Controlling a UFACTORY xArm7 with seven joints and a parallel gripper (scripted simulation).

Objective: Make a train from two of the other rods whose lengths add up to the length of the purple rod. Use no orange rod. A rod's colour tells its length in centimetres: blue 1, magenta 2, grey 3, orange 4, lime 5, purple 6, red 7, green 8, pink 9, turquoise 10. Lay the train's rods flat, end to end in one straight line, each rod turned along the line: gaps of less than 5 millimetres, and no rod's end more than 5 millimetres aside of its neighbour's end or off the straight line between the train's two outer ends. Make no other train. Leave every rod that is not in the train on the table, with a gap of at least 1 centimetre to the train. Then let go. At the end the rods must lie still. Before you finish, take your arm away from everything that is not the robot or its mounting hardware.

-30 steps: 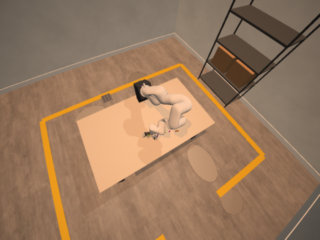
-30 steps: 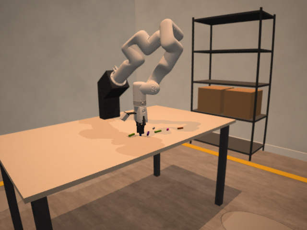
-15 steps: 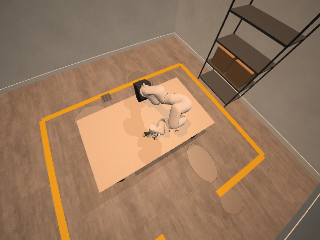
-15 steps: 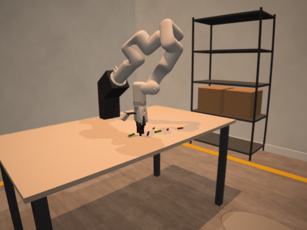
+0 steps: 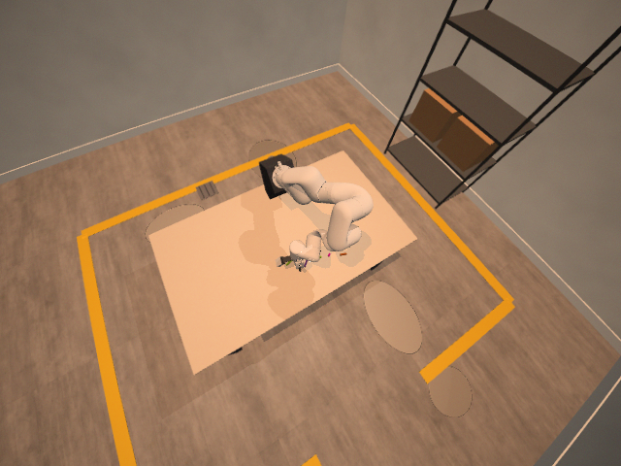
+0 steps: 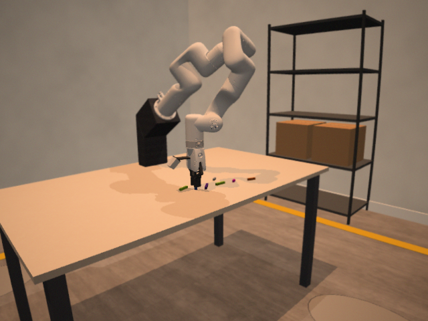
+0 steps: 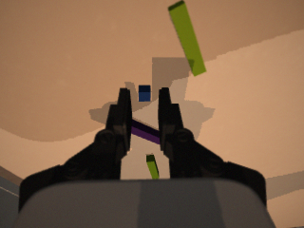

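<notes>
- Blue stubby block-like rod (image 7: 144, 92) is lying flat on the pale wooden tabletop (image 6: 103, 214), showing in the gap just beyond the tips of the black two-fingered end effector (image 7: 143, 98). By the colour code it is the one-unit piece.
- End effector is pointing straight down, close above the tabletop. Its fingers are standing partly open with nothing between them. The narrow gap looks set a little wider than the blue rod, so I judge it is lining up to straddle and pick that piece.
- Long lime-green bar-shaped rod (image 7: 187, 38) is resting a short way beyond the blue one, apart from it and slanted. It is probably the five-unit partner, since one plus five makes the purple length.
- Dark purple bar-shaped rod (image 7: 144, 133) is lying diagonally under the fingers, on the near side of the blue rod. It is serving only as the reference length and should stay well apart from the finished line.
- Second green bar-shaped rod (image 6: 219, 182) is sitting farther along the tabletop. Its shade is too close to the lime one for me to tell the two apart with certainty.
- Small grey rod (image 6: 214, 178), small magenta rod (image 6: 233, 180) and short orange rod (image 6: 251, 178) are lying farther away from the end effector, and I expect they will not be needed.
- Crowding is the main risk: the fingers are coming down near the purple rod and could nudge it.
</notes>
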